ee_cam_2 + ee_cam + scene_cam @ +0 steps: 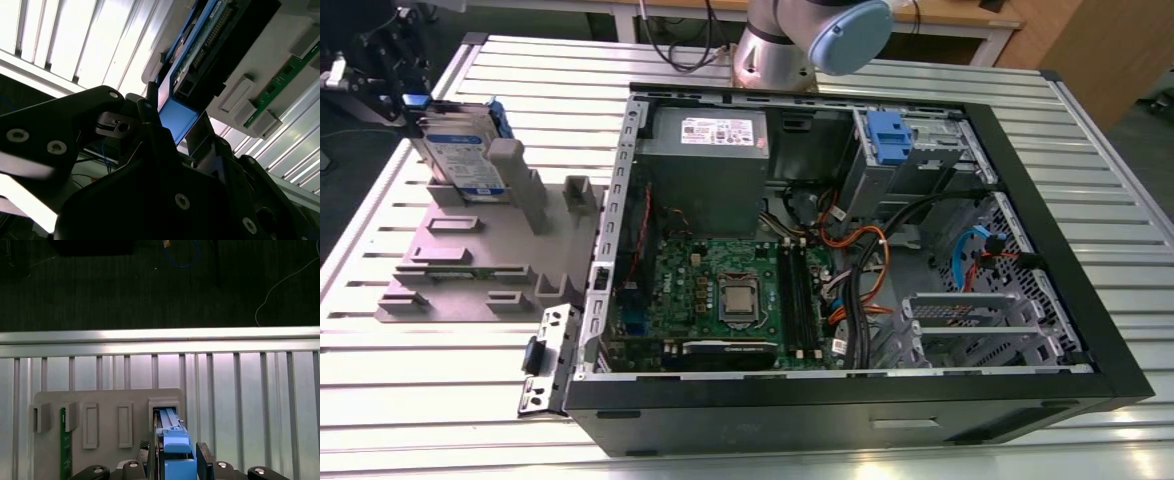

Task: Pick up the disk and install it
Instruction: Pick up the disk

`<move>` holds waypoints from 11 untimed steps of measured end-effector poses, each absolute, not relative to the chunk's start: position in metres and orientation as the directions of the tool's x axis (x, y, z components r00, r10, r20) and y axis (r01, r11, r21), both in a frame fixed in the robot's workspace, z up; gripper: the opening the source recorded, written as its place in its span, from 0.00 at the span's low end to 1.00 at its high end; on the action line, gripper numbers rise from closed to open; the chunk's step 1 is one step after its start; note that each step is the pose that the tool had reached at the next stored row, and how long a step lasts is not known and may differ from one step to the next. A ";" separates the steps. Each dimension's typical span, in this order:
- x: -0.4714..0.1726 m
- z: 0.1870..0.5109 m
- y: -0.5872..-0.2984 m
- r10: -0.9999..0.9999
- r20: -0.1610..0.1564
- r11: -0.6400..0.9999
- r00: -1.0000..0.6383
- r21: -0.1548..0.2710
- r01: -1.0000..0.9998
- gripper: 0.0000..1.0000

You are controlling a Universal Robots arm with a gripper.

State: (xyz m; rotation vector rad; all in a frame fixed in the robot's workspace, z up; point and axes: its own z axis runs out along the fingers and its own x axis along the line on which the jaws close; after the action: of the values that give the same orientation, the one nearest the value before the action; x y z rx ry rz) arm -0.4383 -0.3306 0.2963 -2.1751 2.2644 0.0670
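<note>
Upper left in the exterior view, our gripper (416,108) straddles the upright disk (460,150); clamped or not, we cannot tell. It looks stiff, weighty, fragile: hold the blue frame (177,450).

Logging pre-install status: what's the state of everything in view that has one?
disk: upright in holder slot, not in case
gripper: at disk's top edge
holder: flat, beside case
case: on its side, panel off, inside exposed
green board: standing in another holder slot
</note>
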 end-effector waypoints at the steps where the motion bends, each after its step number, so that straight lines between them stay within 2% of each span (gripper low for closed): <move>1: -0.438 0.295 -0.331 -0.999 -0.030 0.040 -0.041 0.030 -0.999 0.49; 11: -0.438 0.293 -0.331 -0.999 -0.030 0.040 -0.041 0.030 -0.999 0.49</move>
State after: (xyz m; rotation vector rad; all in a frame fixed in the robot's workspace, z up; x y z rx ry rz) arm -0.4384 -0.3306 0.2926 -2.1751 2.2645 0.0673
